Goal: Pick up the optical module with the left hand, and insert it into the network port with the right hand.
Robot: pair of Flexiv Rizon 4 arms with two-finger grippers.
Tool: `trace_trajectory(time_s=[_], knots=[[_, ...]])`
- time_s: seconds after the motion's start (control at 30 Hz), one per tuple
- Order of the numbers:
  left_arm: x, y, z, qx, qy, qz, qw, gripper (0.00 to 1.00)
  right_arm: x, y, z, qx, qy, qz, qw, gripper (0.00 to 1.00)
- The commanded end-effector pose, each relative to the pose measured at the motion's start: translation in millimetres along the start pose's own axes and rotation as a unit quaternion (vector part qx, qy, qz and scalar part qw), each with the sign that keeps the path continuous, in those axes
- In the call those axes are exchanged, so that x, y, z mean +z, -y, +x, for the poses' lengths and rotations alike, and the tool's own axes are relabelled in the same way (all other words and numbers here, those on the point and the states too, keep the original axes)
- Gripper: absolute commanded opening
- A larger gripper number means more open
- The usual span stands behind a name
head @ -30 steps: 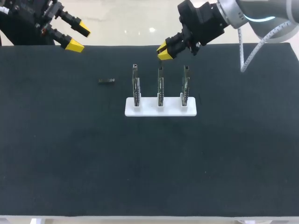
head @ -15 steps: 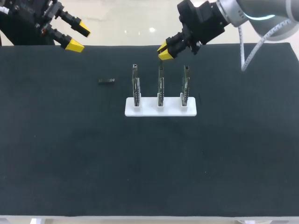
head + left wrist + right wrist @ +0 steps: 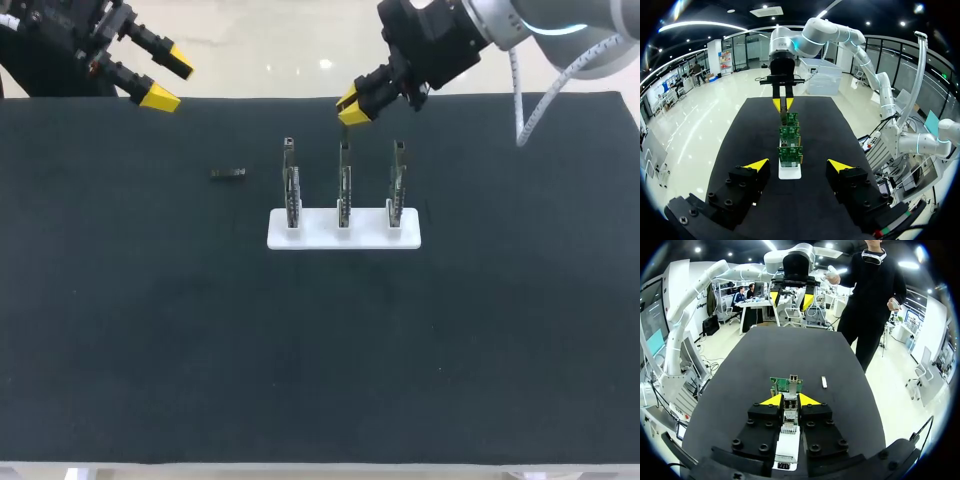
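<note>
Three small green network port boards [image 3: 343, 185] stand upright in a row on a flat white block [image 3: 343, 238]. The block sits near the middle of the big black cloth table [image 3: 320, 380].

The small dark optical module [image 3: 228, 174] lies flat on the cloth. It is on the left side of the boards and apart from them.

At the far edge, the right gripper [image 3: 350, 108] hangs above the middle board. Its fingers have only a thin gap and most likely hold something. At the far left corner, the left gripper [image 3: 165, 82] is wide open and holds nothing.

The right wrist view shows the boards lined up under the right gripper [image 3: 790, 400] and the module [image 3: 824, 382] beside them. The left wrist view looks along the row from one end, past the left gripper [image 3: 797, 165].
</note>
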State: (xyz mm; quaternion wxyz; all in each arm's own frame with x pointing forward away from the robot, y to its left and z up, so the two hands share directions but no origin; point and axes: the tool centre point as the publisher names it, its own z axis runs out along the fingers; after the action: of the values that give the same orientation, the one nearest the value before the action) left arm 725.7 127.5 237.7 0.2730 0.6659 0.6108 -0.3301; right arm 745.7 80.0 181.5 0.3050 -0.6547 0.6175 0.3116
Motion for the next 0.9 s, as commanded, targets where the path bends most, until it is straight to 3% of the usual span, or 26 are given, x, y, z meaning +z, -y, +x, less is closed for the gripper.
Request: trace_trajectory(time_s=[0.03,0.9], knots=[[0.2,-0.4,-0.5,-0.001,-0.002,0.0,1.0,1.0,1.6,-0.3,1.8,-0.001,0.004,0.002,1.0,0.0],[0.2,-0.4,-0.5,-0.001,-0.002,0.0,1.0,1.0,8.3,-1.0,11.3,-0.005,0.009,0.003,1.0,0.0]])
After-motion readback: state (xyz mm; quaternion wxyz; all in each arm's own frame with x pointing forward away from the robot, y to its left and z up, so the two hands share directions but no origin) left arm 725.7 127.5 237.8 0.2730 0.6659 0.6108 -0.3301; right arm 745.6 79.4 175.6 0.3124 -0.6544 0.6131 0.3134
